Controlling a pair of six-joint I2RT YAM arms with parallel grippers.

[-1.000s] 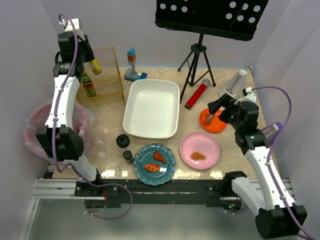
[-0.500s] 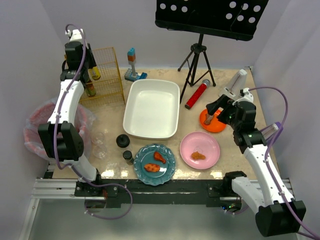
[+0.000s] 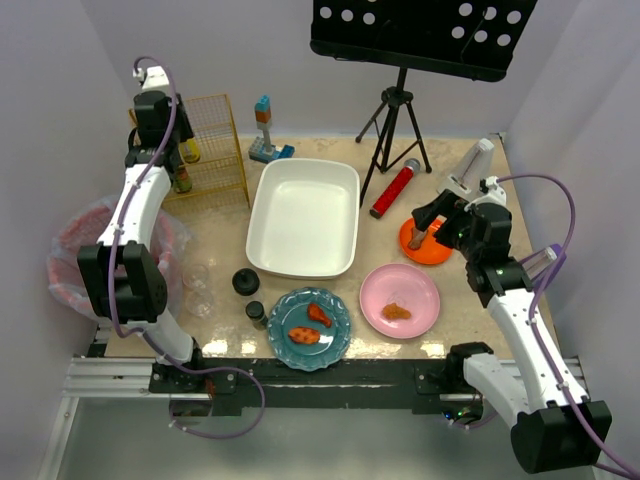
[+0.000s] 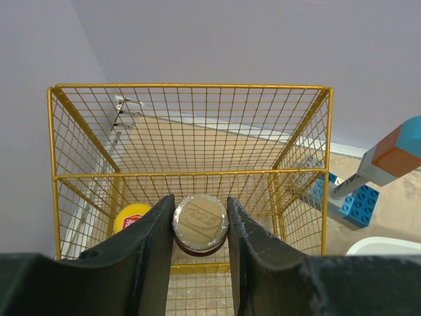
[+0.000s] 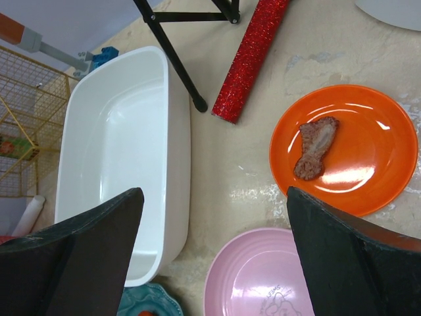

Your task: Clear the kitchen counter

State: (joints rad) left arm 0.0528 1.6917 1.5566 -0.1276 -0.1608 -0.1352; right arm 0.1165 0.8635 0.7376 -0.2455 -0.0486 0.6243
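The beige kitchen counter (image 3: 215, 250) holds dishes and small things. My left gripper (image 4: 200, 227) is shut on a yellow jar with a pale gold lid (image 4: 200, 220), over the open top of a yellow wire rack (image 4: 191, 86) at the back left (image 3: 215, 150). A yellow-lidded bottle (image 4: 131, 216) stands in the rack beside it. My right gripper (image 5: 212, 197) hangs open and empty above the counter, near an orange plate (image 5: 368, 171) with a piece of meat (image 5: 314, 148).
A pink plate (image 3: 415, 290) and a blue plate (image 3: 335, 340) with food sit at the front. Two dark jars (image 3: 245, 282) and clear glasses (image 3: 195, 275) stand front left. A red glitter microphone (image 3: 395, 188), a tripod stand (image 3: 393, 120) and a brick tower (image 3: 264, 130) are at the back.
My left arm has come down a little over the wire rack, jar still in its grip. The right arm has barely moved.
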